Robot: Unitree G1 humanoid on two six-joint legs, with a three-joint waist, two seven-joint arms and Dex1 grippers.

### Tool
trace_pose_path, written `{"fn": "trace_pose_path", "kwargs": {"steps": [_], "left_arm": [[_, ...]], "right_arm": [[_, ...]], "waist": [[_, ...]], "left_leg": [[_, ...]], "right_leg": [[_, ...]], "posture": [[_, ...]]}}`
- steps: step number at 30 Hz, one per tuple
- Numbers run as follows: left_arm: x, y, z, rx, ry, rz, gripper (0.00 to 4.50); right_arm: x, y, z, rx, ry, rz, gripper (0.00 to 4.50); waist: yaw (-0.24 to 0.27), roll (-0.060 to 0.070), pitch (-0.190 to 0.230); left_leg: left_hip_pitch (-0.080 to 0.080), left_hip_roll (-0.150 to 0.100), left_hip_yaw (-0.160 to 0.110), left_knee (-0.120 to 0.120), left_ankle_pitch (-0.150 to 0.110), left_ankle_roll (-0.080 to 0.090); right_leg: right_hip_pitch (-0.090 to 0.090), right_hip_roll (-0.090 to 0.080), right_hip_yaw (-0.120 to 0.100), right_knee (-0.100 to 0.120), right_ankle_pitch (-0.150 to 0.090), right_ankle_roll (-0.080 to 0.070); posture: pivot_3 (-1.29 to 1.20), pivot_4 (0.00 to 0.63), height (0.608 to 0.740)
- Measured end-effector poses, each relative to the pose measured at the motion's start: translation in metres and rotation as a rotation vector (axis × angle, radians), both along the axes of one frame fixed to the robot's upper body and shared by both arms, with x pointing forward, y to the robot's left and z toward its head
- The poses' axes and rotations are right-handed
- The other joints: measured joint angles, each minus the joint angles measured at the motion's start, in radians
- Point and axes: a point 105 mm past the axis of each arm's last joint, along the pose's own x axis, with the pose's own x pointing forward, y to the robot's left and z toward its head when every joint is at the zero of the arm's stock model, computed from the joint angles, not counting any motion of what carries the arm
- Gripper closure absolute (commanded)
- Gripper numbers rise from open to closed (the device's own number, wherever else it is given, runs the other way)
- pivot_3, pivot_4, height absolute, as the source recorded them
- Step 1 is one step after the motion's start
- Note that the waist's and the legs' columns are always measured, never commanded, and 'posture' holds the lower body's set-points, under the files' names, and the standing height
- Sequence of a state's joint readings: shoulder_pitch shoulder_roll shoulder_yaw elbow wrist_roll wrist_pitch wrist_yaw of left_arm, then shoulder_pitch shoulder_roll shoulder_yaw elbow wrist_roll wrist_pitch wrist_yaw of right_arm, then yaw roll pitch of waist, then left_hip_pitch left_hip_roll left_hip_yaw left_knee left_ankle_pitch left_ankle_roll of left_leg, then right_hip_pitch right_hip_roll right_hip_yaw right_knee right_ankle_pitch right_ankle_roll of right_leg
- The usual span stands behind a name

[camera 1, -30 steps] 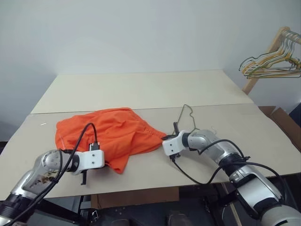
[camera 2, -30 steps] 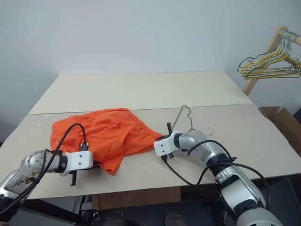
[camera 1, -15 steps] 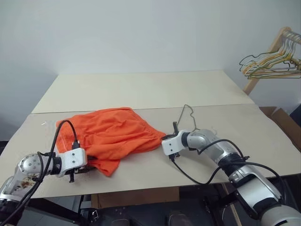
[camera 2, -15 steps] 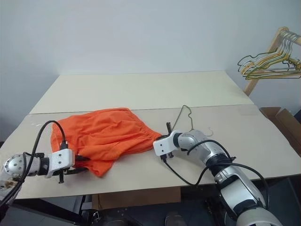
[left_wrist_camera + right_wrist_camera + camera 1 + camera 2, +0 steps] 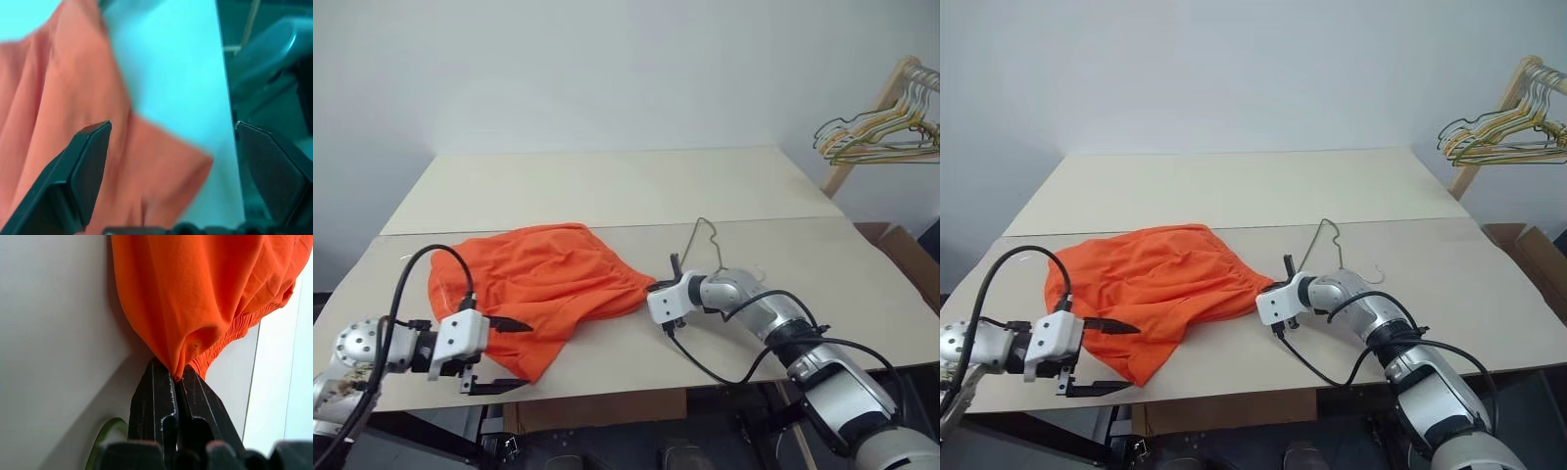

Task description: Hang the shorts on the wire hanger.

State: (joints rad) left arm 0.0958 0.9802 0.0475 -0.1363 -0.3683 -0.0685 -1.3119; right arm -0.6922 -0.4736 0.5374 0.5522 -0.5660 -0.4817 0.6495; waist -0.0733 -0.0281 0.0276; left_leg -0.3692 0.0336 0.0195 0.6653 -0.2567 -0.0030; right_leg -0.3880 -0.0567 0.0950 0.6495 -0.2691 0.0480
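Shorts (image 5: pixel 543 289) lie flat near the table's (image 5: pixel 607 186) front edge; our right pincer (image 5: pixel 175 379) pinches their waistband beside the wire hanger (image 5: pixel 705 240), anchoring them, while our left pincer (image 5: pixel 509 354) gapes empty, straddling the loose hem.

Bright orange soft fabric shorts (image 5: pixel 543 284): one.
Thin olive-grey wire hanger (image 5: pixel 707 238) on the tabletop: one.
Bunched yellow, green and pale wire hangers (image 5: pixel 876 132) on the wooden rack: several, exact count not discernible.
Two-fingered black grippers: two, left gripper (image 5: pixel 509 353) and right gripper (image 5: pixel 177 377).
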Motion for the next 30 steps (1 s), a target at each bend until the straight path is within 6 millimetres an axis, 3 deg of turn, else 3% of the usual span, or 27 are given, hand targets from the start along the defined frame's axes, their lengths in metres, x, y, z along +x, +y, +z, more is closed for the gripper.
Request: {"fn": "trace_pose_path", "kwargs": {"steps": [9, 12, 24, 30], "left_arm": [[-0.001, 0.008, -0.039, 0.175, 0.073, 0.056, 0.05], [0.0, 0.009, -0.041, 0.183, 0.099, 0.076, 0.61], [0.006, 0.005, -0.045, 0.202, 0.076, 0.071, 4.35], [0.006, 0.01, -0.043, 0.2, 0.066, 0.082, 4.47]], "right_arm": [[0.0, 0.001, 0.001, 0.001, 0.0, -0.007, 4.5], [0.0, 0.001, 0.001, 0.0, 0.001, -0.011, 4.5], [0.0, 0.003, 0.001, 0.003, 0.005, -0.007, 4.5], [-0.002, 0.003, 0.002, 0.001, 0.006, 0.0, 4.5]], "waist": [[-0.009, 0.0, 0.0], [-0.01, 0.0, 0.0], [-0.013, 0.0, 0.0], [-0.022, 0.0, 0.0]], "left_leg": [[0.0, 0.0, -0.001, 0.0, 0.0, 0.0], [0.0, 0.0, -0.001, 0.0, 0.0, 0.0], [0.001, 0.0, -0.001, 0.0, 0.0, 0.0], [0.0, 0.0, -0.001, 0.0, 0.0, 0.0]], "right_leg": [[0.0, 0.0, 0.0, 0.0, 0.0, 0.0], [0.0, 0.0, 0.0, 0.0, 0.0, 0.0], [0.001, 0.0, 0.0, 0.0, 0.0, 0.0], [0.0, 0.0, 0.0, 0.0, 0.0, 0.0]], "posture": [[-0.02, 0.0, 0.74], [-0.01, 0.0, 0.74], [-0.02, 0.0, 0.74], [-0.02, 0.0, 0.74]]}}
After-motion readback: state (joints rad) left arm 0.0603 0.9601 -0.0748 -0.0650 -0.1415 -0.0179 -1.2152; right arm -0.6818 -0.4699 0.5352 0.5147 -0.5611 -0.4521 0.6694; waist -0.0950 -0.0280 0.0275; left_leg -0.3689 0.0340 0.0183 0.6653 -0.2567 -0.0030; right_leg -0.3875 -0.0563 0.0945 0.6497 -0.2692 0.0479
